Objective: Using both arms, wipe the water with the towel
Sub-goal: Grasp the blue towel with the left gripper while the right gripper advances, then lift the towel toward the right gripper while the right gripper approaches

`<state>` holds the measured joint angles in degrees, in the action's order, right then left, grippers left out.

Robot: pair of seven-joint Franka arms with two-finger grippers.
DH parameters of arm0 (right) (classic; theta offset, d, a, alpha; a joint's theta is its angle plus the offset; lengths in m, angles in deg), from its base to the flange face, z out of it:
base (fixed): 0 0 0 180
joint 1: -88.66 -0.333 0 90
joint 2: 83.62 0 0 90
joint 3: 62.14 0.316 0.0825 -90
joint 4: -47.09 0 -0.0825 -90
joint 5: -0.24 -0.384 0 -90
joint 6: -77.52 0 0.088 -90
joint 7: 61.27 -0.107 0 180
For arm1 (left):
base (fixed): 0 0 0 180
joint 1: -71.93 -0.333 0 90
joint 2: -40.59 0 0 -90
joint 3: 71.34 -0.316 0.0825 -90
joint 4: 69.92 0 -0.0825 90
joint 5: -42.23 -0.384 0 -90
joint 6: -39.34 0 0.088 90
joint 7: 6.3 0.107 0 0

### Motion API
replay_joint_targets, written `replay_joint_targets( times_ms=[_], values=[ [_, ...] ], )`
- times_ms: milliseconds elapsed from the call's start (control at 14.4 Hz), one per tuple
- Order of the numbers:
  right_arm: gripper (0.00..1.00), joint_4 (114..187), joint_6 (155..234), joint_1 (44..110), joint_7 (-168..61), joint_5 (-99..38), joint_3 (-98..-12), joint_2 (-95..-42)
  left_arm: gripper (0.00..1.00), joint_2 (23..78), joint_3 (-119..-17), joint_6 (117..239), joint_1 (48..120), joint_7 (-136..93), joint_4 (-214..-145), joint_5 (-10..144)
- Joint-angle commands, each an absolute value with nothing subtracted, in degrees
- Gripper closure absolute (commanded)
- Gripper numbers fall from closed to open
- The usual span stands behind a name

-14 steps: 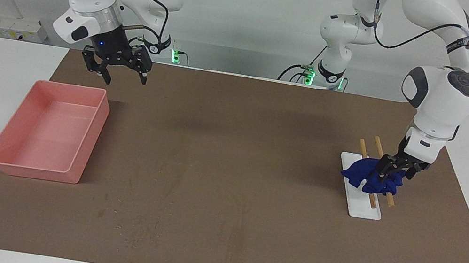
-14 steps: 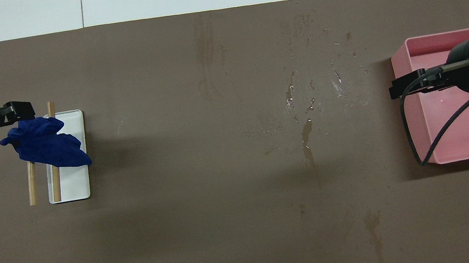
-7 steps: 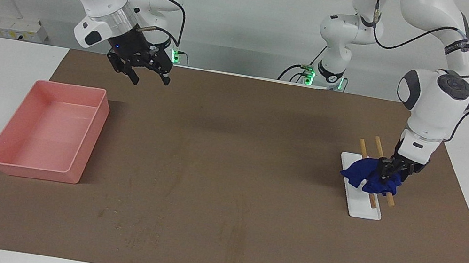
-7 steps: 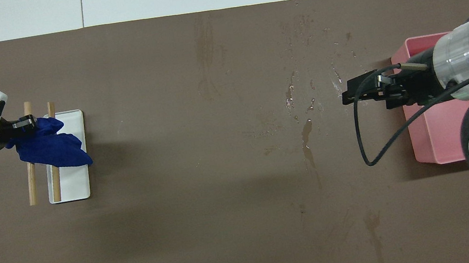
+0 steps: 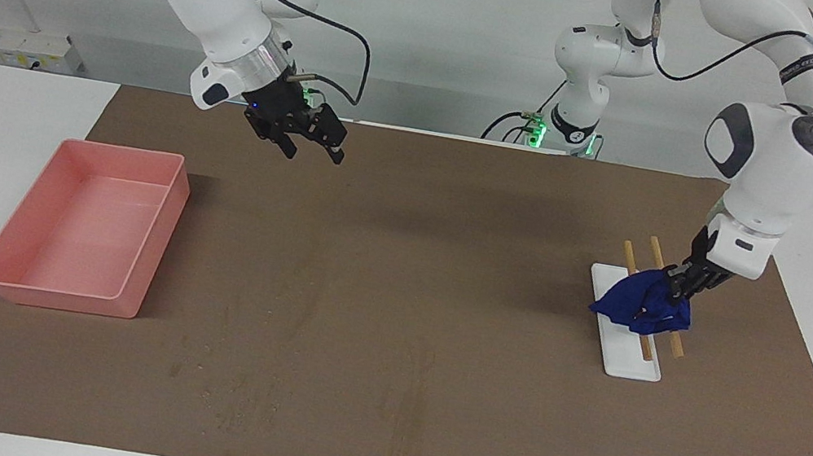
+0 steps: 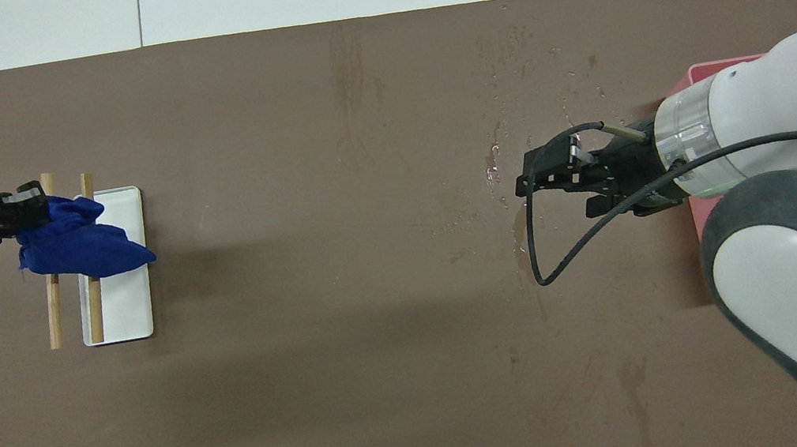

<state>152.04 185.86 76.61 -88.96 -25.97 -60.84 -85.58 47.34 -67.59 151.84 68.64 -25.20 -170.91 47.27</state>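
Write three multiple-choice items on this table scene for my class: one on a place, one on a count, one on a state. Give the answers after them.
1. Where does the towel lie?
A. in the pink tray
B. on the wooden sticks and white plate
C. on the bare mat

2. How many wooden sticks are there?
A. one
B. two
C. four

3. How is the left gripper?
A. shut on the towel
B. open over the tray
C. open over the mat's middle

Answers:
1 B, the cloth drapes over the sticks and the white plate.
2 B, two stick ends show beside it.
3 A, its fingers pinch the cloth.
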Motion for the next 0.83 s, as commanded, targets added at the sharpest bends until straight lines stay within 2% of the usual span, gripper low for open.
replay_joint_targets(
  times_ms=[0, 208, 347, 486, 764],
  values=[
    [0.0, 152.82, 190.79, 75.49, -97.0, -32.16, -60.82, -84.86, 1.0, 48.85, -67.56, 145.87, 69.47, -40.4, -164.49, 54.79],
    [0.0, 154.75, 198.34, 72.33, -109.66, -41.92, -60.82, -84.68, 1.0, 47.45, -66.33, 145.17, 70.17, -60.74, -164.83, 69.59],
    [0.0, 156.33, 205.37, 69.07, -117.31, -47.28, -60.82, -84.42, 1.0, 45.61, -66.06, 144.29, 70.96, -69.27, -167.72, 79.9],
    [0.0, 156.34, 211.18, 66.26, -121.89, -53.6, -60.82, -82.05, 1.0, 45.07, -65.62, 145.68, 75.34, -77.89, -168.88, 82.83],
    [0.0, 156.34, 214.28, 62.92, -125.07, -62.6, -60.82, -78.97, 1.0, 44.89, -65.54, 150.43, 80.18, -85.91, -168.97, 88.27]
  ],
)
